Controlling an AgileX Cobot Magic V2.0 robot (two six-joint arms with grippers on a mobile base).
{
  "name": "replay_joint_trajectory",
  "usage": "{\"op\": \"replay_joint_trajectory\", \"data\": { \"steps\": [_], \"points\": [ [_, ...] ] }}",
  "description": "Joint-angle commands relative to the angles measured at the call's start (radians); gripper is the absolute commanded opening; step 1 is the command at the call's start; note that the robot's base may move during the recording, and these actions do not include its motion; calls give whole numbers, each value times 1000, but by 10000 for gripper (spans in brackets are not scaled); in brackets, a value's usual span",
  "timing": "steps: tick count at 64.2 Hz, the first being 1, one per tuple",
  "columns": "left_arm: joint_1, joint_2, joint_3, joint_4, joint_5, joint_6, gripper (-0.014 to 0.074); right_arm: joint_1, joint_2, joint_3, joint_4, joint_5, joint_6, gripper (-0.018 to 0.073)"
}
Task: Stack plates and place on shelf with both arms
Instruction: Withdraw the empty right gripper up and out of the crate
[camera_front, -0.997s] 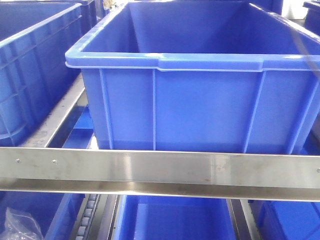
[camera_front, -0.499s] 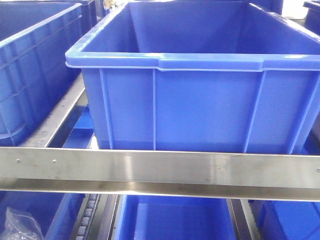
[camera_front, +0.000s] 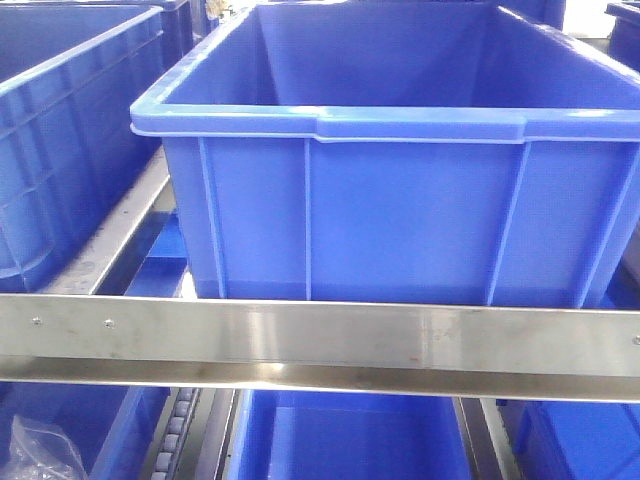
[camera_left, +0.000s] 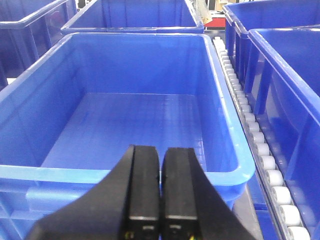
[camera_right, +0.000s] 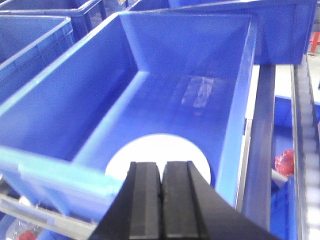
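Note:
A white round plate (camera_right: 150, 150) lies flat on the floor of a blue bin (camera_right: 235, 100) in the right wrist view, near the bin's front wall. My right gripper (camera_right: 161, 165) is shut and empty, hovering above the bin's front rim, over the plate's near edge. My left gripper (camera_left: 160, 150) is shut and empty above the front rim of another blue bin (camera_left: 30, 110) whose floor shows nothing in it. The front view shows a blue bin (camera_front: 400, 210) on the shelf; no plate and no gripper show there.
A steel shelf rail (camera_front: 320, 335) crosses the front view, with more blue bins (camera_front: 60, 150) left and below. Roller tracks (camera_left: 255, 145) run between bins. A red object (camera_right: 286, 162) lies low at the right. A clear plastic bag (camera_front: 40, 450) sits lower left.
A dark blurred shape at the front view's right edge one second ago is gone now. Nothing else has visibly changed.

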Motion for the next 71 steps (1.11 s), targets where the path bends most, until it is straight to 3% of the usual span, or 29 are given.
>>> {"op": "replay_joint_trajectory", "data": {
  "steps": [1,22,35,41,56,64,71],
  "points": [
    [2,7,-30,-6,-83,-9,85,-6,2,-13,-6,-78,-6,31],
    [2,7,-30,-6,-83,-9,85,-30,-37,52,-6,-79,-6,31],
    [2,7,-30,-6,-83,-9,85,-116,-152,277,-6,-300,-6,31],
    [2,7,-30,-6,-83,-9,85,-140,-238,367,-6,-338,-6,31],
    [2,7,-30,-6,-83,-9,85,-162,-433,509,-6,-303,-6,31],
    [2,7,-30,-6,-83,-9,85,-206,-509,512,-6,-162,-6,31],
    [2,7,-30,-6,-83,-9,85,-212,-558,512,-6,-139,-6,31]
  ]
}}
